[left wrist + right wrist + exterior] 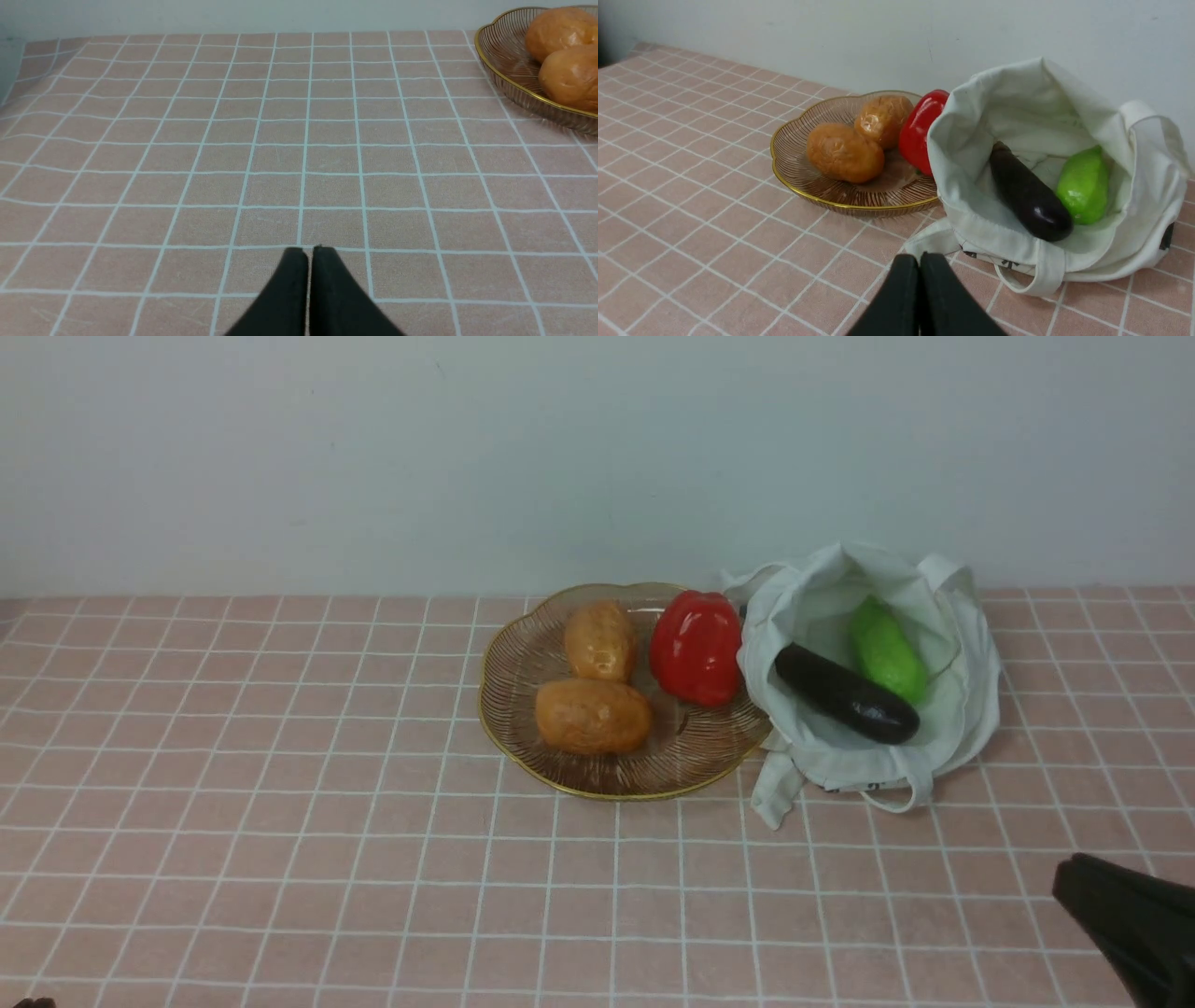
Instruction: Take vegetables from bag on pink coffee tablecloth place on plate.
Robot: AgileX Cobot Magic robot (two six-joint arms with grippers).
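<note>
The amber glass plate [523, 663] sits mid-table on the pink grid tablecloth [280, 803]. It holds two potatoes [593, 716] [600, 640] and the red bell pepper [696, 647]. To its right the off-white bag [962, 709] lies open with the dark purple eggplant [846, 694] and green cucumber [887, 651] inside. In the right wrist view my right gripper [919, 257] is shut and empty, just short of the bag [971, 140]; eggplant [1029, 198] and cucumber [1084, 185] show there. My left gripper [308, 251] is shut and empty over bare cloth, well left of the plate [504, 70].
A plain pale wall [597, 448] stands right behind the plate and bag. The bag's loop handle [896, 793] lies on the cloth toward me. Part of my right arm [1130, 924] shows at the near right corner.
</note>
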